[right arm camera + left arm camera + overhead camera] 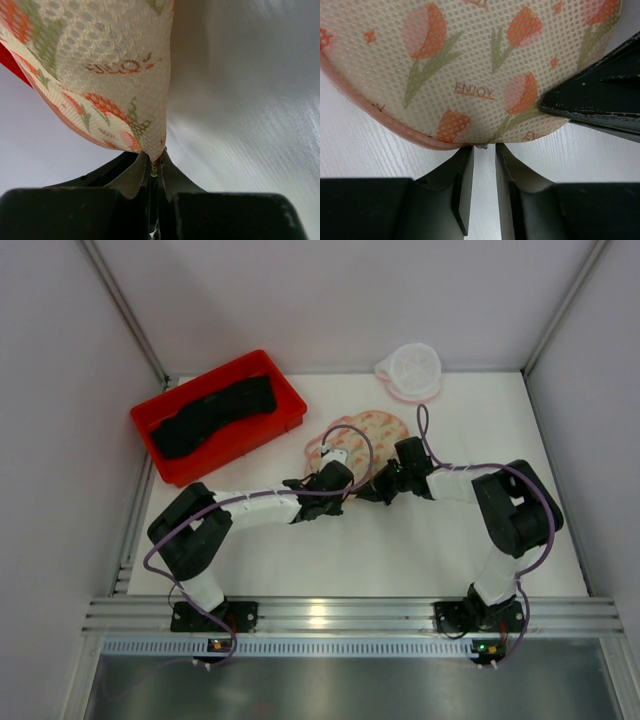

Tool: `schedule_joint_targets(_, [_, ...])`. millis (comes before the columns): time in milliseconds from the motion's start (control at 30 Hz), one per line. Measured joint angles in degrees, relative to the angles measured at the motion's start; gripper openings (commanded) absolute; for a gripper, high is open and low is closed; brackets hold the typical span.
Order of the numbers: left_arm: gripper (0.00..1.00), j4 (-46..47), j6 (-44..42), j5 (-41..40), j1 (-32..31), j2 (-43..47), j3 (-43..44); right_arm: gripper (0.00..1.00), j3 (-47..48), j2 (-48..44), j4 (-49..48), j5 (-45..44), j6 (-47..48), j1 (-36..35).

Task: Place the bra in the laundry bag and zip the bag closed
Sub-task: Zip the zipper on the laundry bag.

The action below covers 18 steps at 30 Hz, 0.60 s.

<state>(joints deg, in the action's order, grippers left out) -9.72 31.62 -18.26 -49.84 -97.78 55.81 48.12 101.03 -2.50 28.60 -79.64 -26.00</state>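
Both arms are in over the peach laundry bag, which lies mid-counter (pixel 300 550).

Right pincer (pixel 154 160) is clamped tight on the bag's edge. The mesh rises straight out of the closed tips and that edge is pulled up off the counter.

Left pincer (pixel 484 150) is at the bag's pink zip edge, jaws parted by a slim gap. A small grey bit shows right at the tips, but nothing sits gripped between them. From the left wrist, one dark finger (pixel 600 100) of the right pincer pokes in at the bag's right side, so the 2 pincers meet the bag close together.

The bra (pixel 212 412) is well off to the left of the bag, lying curled along a red tray (pixel 262 432). Neither pincer touches it.

A white mesh thing with pink edging sits beyond the bag at the far edge of the counter, apart from the bag and from both arms. I cannot tell whether the bag's zip is open or closed.
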Motion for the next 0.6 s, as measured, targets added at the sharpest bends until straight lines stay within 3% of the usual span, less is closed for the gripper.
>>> schedule_joint_targets(267, [0.09, -0.13, -0.15, -0.42, 0.72, -0.02, 0.0, 0.0, -0.07, 0.0, -0.7, -0.04, -0.17, -0.11])
schedule_joint_targets(333, [0.01, -0.11, -0.22, -0.26, 1.03, -0.02, -0.11, 0.0, -0.07, 0.0, -1.03, -0.04, -0.17, -0.11])
schedule_joint_targets(600, [0.0, 1.29, -0.83, 1.11, 1.73, 0.22, -1.95, 0.0, -0.11, 0.0, -1.11, 0.0, 0.5, -0.11])
